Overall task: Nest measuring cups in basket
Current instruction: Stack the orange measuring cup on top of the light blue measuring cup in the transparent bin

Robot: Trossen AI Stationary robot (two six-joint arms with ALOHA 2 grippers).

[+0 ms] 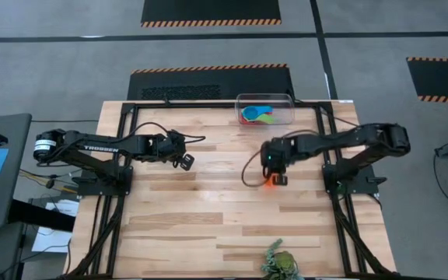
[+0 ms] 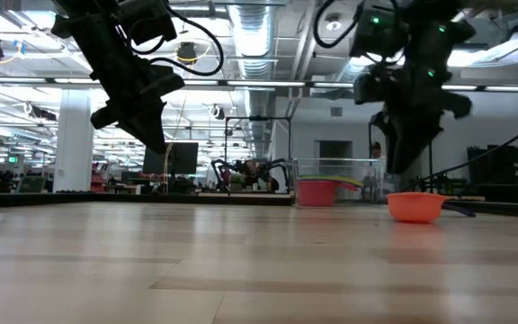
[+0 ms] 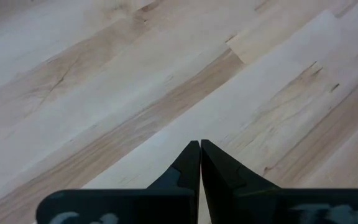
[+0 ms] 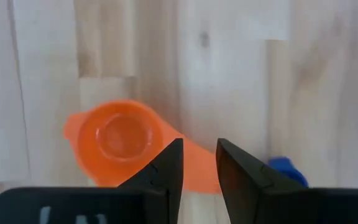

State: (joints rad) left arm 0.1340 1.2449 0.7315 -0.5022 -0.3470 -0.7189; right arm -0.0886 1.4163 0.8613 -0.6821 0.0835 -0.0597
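Note:
An orange measuring cup (image 4: pixel 117 140) rests on its base on the wooden table, its flat handle (image 4: pixel 194 169) lying flat. My right gripper (image 4: pixel 199 155) hangs open just above that handle, a finger to either side, clear of it in the low view (image 2: pixel 399 162). Something dark blue (image 4: pixel 284 168) shows beside one finger, mostly hidden. The clear basket (image 1: pixel 290 109) stands at the table's far edge with light blue, green, red and yellow cups (image 1: pixel 259 115) inside. My left gripper (image 3: pixel 200 149) is shut on nothing above bare table at centre left (image 1: pixel 185 162).
A green leafy plant (image 1: pixel 278 263) lies at the table's near edge, right of centre. Black frame rails (image 1: pixel 127 155) run along the table's left, right and far sides. Bare wood (image 1: pixel 208 202) spreads between the two arms and toward the near edge.

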